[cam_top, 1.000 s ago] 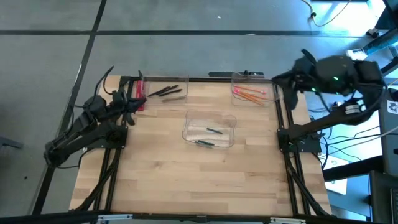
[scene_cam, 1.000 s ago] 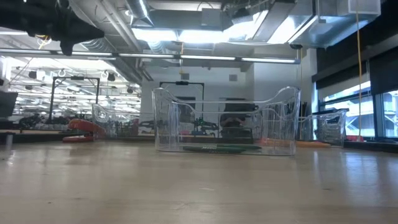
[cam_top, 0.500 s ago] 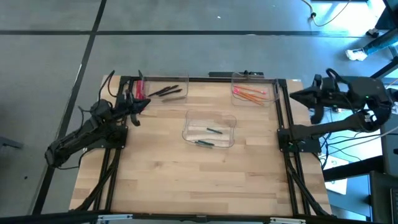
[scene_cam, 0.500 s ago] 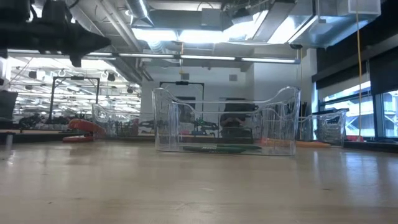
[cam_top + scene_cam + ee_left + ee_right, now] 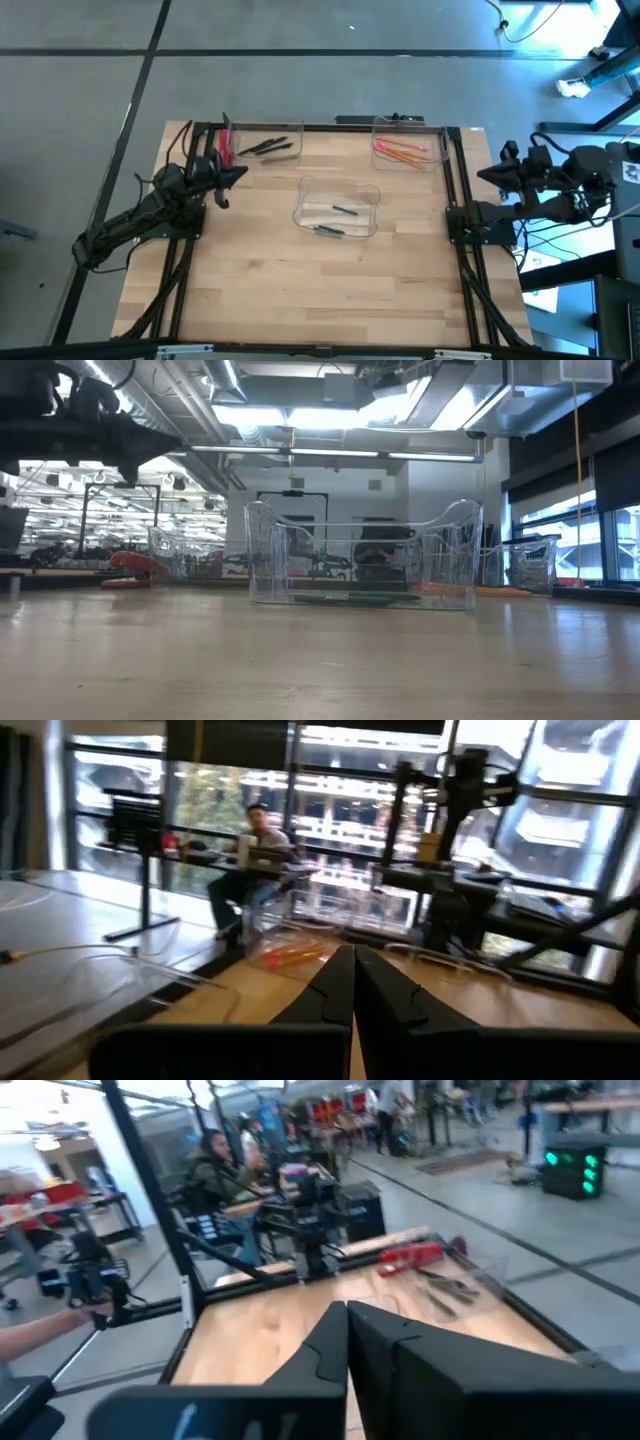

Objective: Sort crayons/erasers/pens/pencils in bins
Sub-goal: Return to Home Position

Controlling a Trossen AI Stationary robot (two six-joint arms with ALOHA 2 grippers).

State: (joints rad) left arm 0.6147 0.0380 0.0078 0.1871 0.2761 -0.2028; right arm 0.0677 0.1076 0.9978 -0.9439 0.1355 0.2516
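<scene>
Both arms have retracted: right arm (image 5: pixel 560 180) now hangs beyond the right edge of the surface (image 5: pixel 300 290), left arm (image 5: pixel 150 208) folds at its left edge, jaws of each closed and empty. Pens (image 5: pixel 268 147) lie in the top-left bin (image 5: pixel 298 132), pencils (image 5: pixel 405 152) top-right, crayons (image 5: pixel 345 210) centre; sorting looks complete.

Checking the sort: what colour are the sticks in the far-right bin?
Orange pencils, clearest in the high view.

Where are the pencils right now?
High view: the orange pencils lie in the clear bin at the top right corner of the table, beyond and to the right of the middle bin holding the green crayons.
</scene>
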